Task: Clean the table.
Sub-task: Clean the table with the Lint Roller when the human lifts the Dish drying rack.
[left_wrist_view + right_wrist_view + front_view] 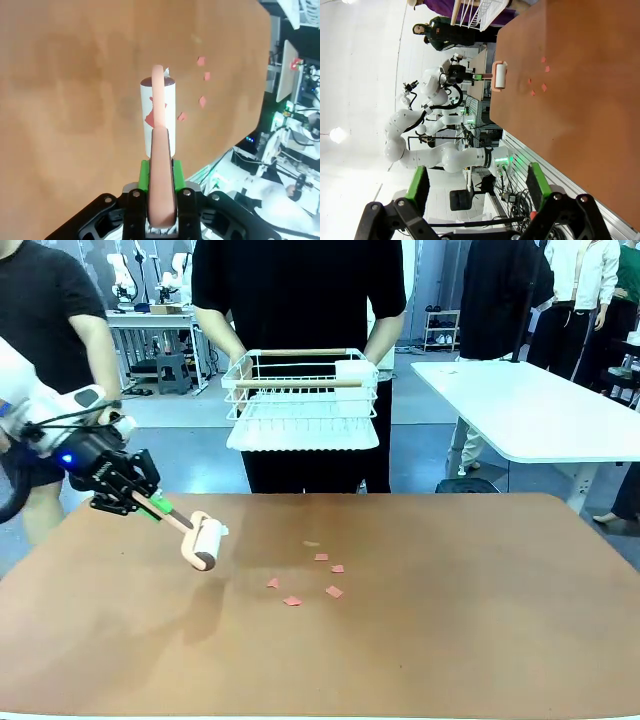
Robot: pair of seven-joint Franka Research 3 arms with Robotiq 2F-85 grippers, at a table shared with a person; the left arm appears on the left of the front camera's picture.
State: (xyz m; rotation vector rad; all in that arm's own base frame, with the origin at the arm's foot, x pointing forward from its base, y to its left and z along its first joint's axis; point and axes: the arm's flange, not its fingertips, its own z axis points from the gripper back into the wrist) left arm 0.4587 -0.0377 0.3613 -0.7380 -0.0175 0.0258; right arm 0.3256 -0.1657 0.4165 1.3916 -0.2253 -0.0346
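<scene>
Gathering the pink paper scraps (334, 591) off the table (480, 640) is judged to be the step in hand. The reddish-brown table is spread across the lower half of the front view. A person (300, 300) stands at its 12 o'clock edge, holding a white wire rack (300, 405) clear of the top.

The left gripper (152, 504) is clamped on the peach handle of a lint roller (206, 540), and in the left wrist view the green pads are pressed against both sides of the handle. The roller's white head is held over the table's 9 o'clock side, apparently lifted (its shadow is cast apart from it). A pink patch is already seen stuck to the sheet. The scraps are scattered near the middle, at about 4 o'clock from the head. The right gripper (478, 186) is spread wide, with nothing between its pads.

For a clean pass, the head should be lowered until its full width is laid flat on the surface. It should then be drawn toward 4 o'clock over the nearest scrap, with steady pressure kept so that the paper is picked up and not pushed ahead.
</scene>
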